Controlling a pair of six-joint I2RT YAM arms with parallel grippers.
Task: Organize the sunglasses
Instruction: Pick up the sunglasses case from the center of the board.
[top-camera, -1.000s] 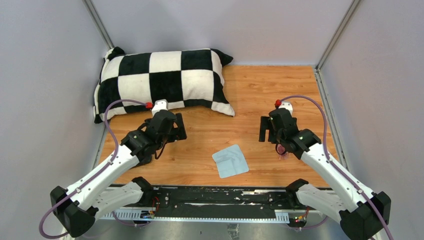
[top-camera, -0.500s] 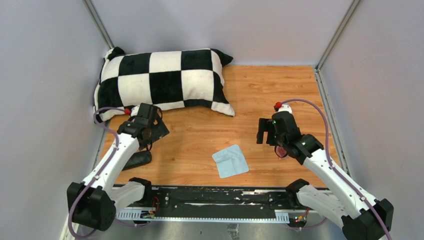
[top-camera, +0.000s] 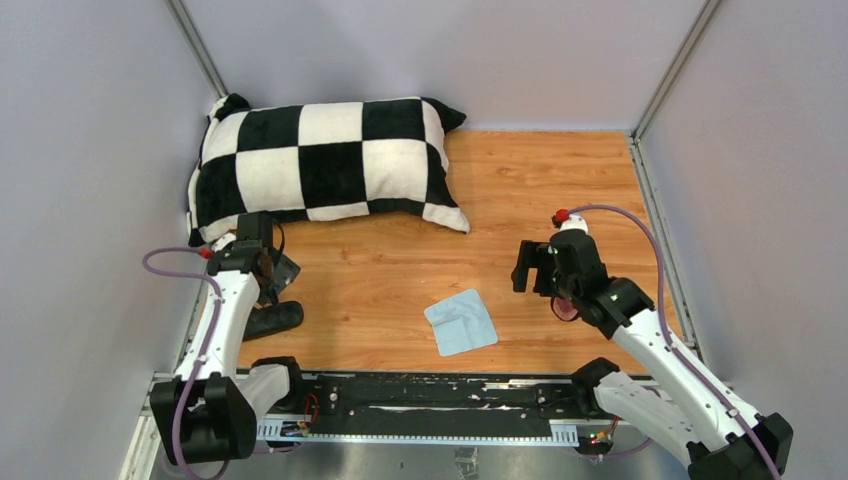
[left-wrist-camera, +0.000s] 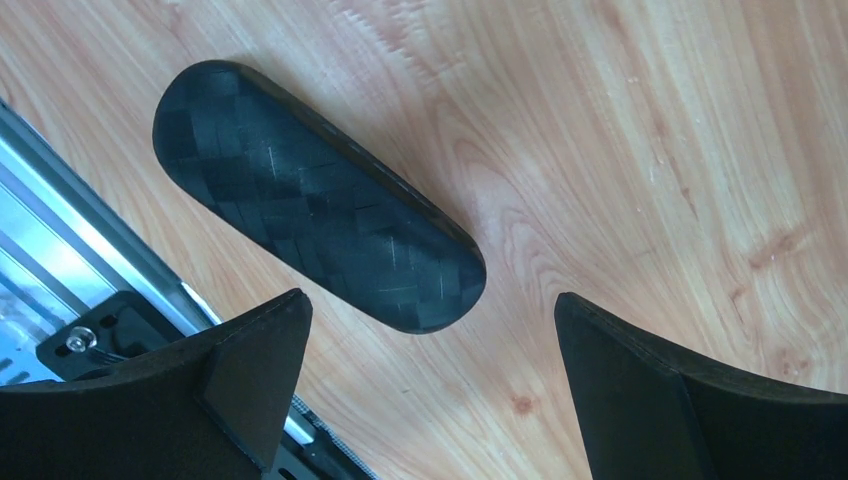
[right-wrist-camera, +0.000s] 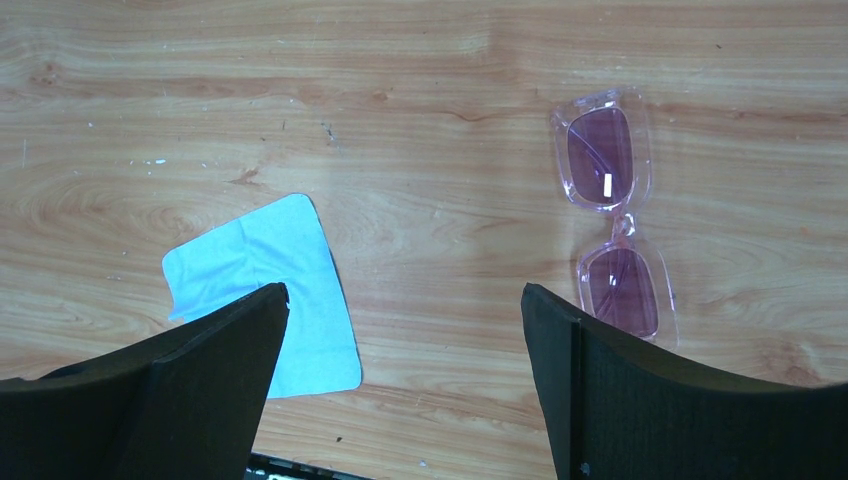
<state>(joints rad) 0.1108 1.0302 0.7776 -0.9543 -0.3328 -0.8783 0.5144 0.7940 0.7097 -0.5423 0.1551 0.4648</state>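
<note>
The sunglasses (right-wrist-camera: 612, 230), with pink-purple lenses and a clear thin frame, lie folded on the wooden table, partly under my right gripper. In the top view only a pink bit (top-camera: 565, 308) shows under the right arm. My right gripper (right-wrist-camera: 403, 290) (top-camera: 535, 270) is open and empty above bare wood, between the light blue cloth (right-wrist-camera: 270, 290) and the sunglasses. The black oblong case (left-wrist-camera: 315, 195) (top-camera: 272, 320) lies closed near the table's front left. My left gripper (left-wrist-camera: 428, 297) (top-camera: 272, 272) is open and empty, hovering over the case's end.
A black-and-white checkered pillow (top-camera: 320, 165) lies at the back left. The cloth (top-camera: 461, 321) lies near the front edge at the middle. A metal rail (left-wrist-camera: 60, 250) runs along the table's near edge. Grey walls enclose the table.
</note>
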